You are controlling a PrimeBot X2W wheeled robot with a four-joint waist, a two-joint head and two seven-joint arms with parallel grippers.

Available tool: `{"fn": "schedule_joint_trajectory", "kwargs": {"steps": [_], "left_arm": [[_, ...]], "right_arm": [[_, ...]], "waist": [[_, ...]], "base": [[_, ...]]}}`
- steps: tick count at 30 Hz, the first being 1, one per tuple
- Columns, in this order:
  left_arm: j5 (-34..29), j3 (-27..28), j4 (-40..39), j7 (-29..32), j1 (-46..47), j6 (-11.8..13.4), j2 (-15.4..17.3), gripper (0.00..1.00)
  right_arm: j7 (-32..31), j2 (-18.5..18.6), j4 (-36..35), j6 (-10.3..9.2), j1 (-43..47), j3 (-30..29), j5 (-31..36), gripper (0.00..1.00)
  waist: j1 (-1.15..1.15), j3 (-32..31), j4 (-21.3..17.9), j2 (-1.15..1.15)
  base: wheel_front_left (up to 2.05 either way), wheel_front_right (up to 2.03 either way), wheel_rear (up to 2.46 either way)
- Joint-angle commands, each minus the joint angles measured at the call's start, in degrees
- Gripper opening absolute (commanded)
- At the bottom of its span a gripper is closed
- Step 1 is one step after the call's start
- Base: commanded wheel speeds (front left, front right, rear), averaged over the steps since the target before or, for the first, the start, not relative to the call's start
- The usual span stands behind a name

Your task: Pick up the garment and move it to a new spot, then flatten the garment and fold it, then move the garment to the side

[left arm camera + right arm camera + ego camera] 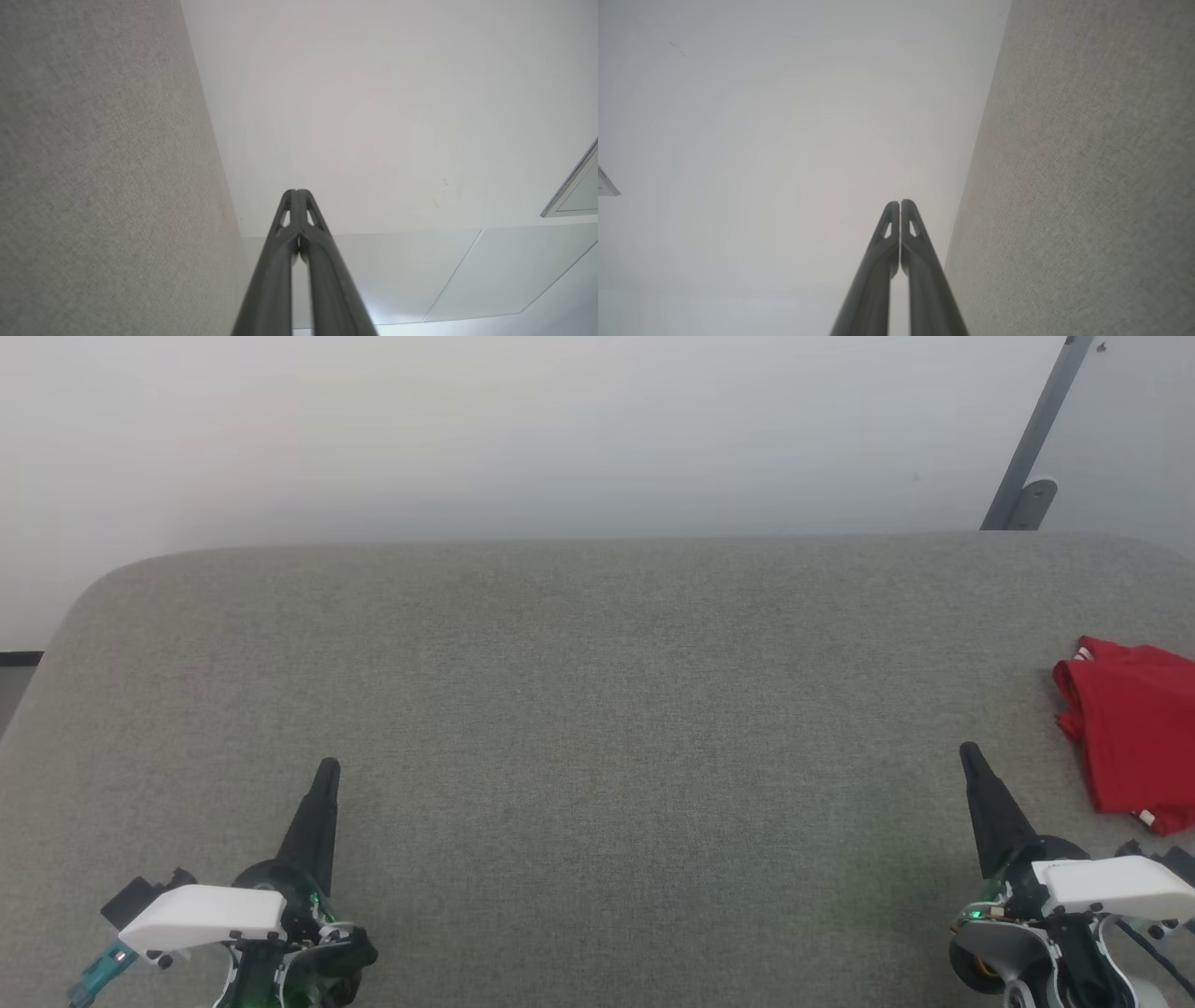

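Note:
The garment [1131, 733] is a red bundle with a bit of white trim, lying folded at the far right edge of the grey fabric surface [597, 709] and partly cut off by the head view's border. My right gripper [969, 752] hovers at the lower right, just left of the garment, shut with nothing in it. At the lower left my left gripper [329, 767] is shut and empty too. In the wrist views each pair of fingers meets at the tips: left gripper [296, 192], right gripper [900, 203].
A white wall [560, 429] rises behind the surface's rounded far edge. A grey metal strut [1034, 448] leans against it at the upper right. Open grey fabric lies between the two grippers.

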State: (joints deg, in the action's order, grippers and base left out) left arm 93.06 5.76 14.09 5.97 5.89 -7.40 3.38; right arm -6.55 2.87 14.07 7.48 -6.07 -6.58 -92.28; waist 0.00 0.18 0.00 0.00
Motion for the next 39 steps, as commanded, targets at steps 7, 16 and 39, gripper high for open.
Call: {"fn": "schedule_joint_trajectory", "kwargs": {"steps": [7,16,39], "left_arm": [[-0.2,0.2,0.0,0.3,0.7,-0.2,-0.1,0.00],[-0.3,0.3,0.0,0.4,0.7,-0.2,-0.1,0.00],[-0.4,0.5,0.0,0.4,0.7,-0.2,-0.2,0.00]], "right_arm": [[-0.1,-0.2,0.0,0.02,-0.3,0.0,-0.2,0.00],[-0.1,-0.2,0.0,0.03,-0.3,0.0,-0.2,0.00],[-0.1,-0.2,0.0,0.02,-0.3,0.0,-0.2,0.00]], "waist": [[0.00,0.0,0.0,0.00],[0.00,0.0,0.0,0.00],[0.00,0.0,0.0,0.00]], "base": [[0.00,0.00,0.00],[0.00,0.00,0.00],[0.00,0.00,0.00]]}}
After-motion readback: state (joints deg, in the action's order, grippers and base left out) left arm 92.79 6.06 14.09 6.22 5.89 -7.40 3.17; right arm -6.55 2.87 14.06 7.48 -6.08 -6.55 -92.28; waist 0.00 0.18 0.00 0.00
